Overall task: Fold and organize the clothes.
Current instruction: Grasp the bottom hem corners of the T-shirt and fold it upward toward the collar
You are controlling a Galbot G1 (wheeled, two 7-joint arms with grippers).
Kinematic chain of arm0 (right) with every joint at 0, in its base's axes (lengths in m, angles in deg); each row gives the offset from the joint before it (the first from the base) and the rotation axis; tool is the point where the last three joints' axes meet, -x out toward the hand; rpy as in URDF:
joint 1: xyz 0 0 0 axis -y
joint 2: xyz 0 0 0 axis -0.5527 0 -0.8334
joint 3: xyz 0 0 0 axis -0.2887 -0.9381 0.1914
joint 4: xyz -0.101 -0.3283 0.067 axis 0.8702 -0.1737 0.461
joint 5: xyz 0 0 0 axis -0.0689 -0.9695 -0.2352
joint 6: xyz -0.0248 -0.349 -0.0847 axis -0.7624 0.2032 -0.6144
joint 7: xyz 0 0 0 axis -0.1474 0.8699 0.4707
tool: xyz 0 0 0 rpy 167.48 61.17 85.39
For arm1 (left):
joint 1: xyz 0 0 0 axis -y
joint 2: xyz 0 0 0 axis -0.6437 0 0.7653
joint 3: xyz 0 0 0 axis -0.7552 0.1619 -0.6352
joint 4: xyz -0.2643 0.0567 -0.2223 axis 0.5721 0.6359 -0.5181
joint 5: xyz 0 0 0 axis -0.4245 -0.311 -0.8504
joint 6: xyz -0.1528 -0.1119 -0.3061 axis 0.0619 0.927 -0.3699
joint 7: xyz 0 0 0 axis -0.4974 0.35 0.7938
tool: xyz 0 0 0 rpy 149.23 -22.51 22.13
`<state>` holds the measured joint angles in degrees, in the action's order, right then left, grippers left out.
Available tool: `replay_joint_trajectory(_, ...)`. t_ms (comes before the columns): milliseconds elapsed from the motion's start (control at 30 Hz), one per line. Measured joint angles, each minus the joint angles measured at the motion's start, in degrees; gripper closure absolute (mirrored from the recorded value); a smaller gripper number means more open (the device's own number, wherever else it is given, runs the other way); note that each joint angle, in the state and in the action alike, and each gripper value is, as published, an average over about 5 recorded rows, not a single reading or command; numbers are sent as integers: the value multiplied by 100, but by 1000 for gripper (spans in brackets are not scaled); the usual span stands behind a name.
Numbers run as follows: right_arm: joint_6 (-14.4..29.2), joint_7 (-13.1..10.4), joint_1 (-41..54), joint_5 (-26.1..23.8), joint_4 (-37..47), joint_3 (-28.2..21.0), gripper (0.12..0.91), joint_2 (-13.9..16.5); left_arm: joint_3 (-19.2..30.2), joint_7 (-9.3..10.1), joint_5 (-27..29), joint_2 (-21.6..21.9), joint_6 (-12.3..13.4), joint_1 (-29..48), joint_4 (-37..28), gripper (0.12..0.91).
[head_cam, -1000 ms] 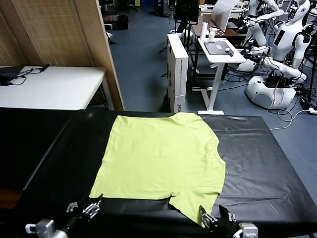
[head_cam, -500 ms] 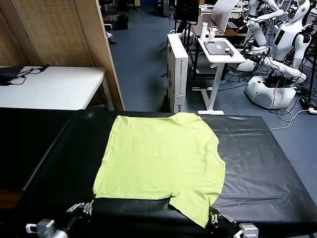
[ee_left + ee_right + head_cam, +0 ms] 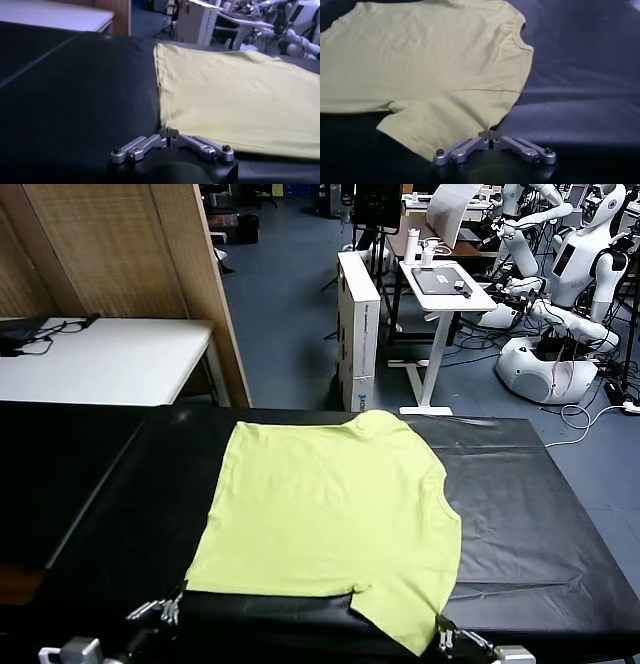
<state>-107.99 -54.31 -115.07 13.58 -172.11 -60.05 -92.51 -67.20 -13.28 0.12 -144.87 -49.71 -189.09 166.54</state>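
Note:
The clothes are one lime yellow-green T-shirt (image 3: 330,509) spread flat on the black table (image 3: 540,514), its neck towards the right side. My left gripper (image 3: 176,600) is at the near left corner of the shirt. In the left wrist view the gripper (image 3: 168,133) is shut, pinching the hem corner of the T-shirt (image 3: 235,90). At the near right my right gripper (image 3: 446,636) is low on the table. In the right wrist view the gripper (image 3: 489,133) is shut on the sleeve edge of the T-shirt (image 3: 430,65), and the cloth rises to a small peak at the tips.
A white table (image 3: 100,359) and a wooden partition (image 3: 130,254) stand at the back left. Beyond the far edge are a white box (image 3: 358,324), a small white desk (image 3: 445,284) and other robots (image 3: 570,284). Bare black table lies on both sides of the shirt.
Both grippers have closed from open onto the shirt's near edge. The shirt's near edge has shifted slightly towards me and to the right, and the near sleeve is drawn out.

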Motion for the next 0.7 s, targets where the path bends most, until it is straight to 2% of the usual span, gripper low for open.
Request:
replay_joint_trajectory(267, 497, 235, 249, 240, 29, 205, 886, 74, -35, -33, -156, -81, 183, -6, -26, 884)
replay_joint_trajectory(700, 716, 166, 1474, 862, 433, 371, 886, 458, 242, 31, -340, -266, 163, 871, -212, 884)
